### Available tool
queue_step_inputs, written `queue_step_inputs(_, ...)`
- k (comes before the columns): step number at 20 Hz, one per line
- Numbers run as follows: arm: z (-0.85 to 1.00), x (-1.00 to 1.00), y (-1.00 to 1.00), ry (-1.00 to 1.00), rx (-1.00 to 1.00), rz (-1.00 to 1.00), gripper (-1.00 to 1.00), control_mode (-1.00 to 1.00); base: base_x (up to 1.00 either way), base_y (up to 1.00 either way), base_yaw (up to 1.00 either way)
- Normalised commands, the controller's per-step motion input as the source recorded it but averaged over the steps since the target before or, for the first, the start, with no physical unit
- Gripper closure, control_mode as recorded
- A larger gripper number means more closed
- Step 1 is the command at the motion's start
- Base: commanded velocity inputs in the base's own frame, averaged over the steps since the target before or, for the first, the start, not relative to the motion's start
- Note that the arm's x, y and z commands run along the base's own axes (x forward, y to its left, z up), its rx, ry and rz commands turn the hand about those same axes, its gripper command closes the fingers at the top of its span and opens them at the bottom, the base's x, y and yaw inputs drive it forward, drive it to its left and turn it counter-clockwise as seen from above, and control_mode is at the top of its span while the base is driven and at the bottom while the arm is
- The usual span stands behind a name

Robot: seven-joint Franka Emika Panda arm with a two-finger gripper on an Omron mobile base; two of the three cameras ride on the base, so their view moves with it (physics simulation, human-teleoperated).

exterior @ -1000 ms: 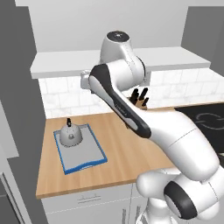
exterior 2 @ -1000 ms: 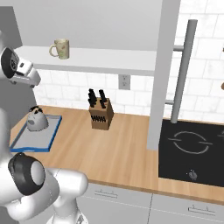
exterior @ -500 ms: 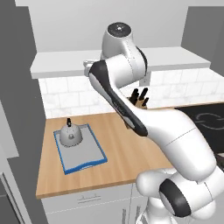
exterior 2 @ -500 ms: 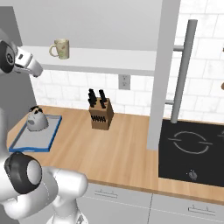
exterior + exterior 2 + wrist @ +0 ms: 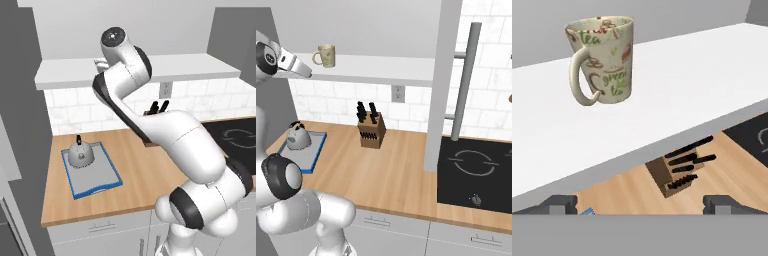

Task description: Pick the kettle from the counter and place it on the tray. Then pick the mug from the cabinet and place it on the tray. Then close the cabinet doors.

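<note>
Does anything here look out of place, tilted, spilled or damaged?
Nothing stands out. The kettle stands upright on the tray, the mug stands upright on the cabinet shelf, and the knife block sits straight on the counter.

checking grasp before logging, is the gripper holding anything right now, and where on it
Nothing is held. The gripper is open and empty, short of the mug standing on the cabinet shelf.
</note>
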Motion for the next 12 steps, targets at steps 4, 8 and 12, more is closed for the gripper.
queue_step_inputs(4, 0.6, 0.08, 0.03, -0.02, 0.0, -0.15, -1.0, -1.0, 0.0, 0.0, 0.0)
queue_step_inputs(8, 0.03, 0.4, 0.0, 0.06, 0.0, -0.09, -1.0, -1.0, 0.0, 0.0, 0.0)
queue_step_inputs(12, -0.1, 0.31, 0.0, 0.03, 0.0, -0.06, -1.0, -1.0, 0.0, 0.0, 0.0)
